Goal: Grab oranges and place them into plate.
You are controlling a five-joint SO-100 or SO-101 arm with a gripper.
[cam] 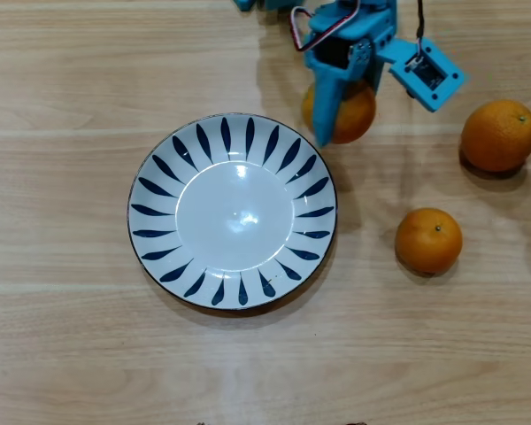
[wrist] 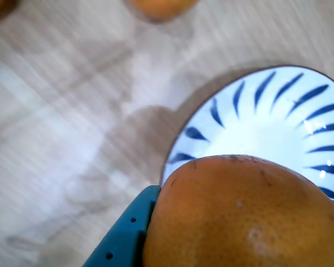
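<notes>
Btwn fingers (cam: 350,111): orange (cam: 352,113) clamped | beside plate (cam: 164,173) rim

Overhead view: plate (cam: 233,211) sits center-left on the table (cam: 71,354). Gripper (cam: 341,111) is at far edge, just right of plate's far-right rim, w/ one orange (cam: 354,115) between its jaws. Second orange (cam: 499,135) lies far right, well apart from plate. Third orange (cam: 428,240) is nearer, btwn plate and right edge, apart from both.
</notes>
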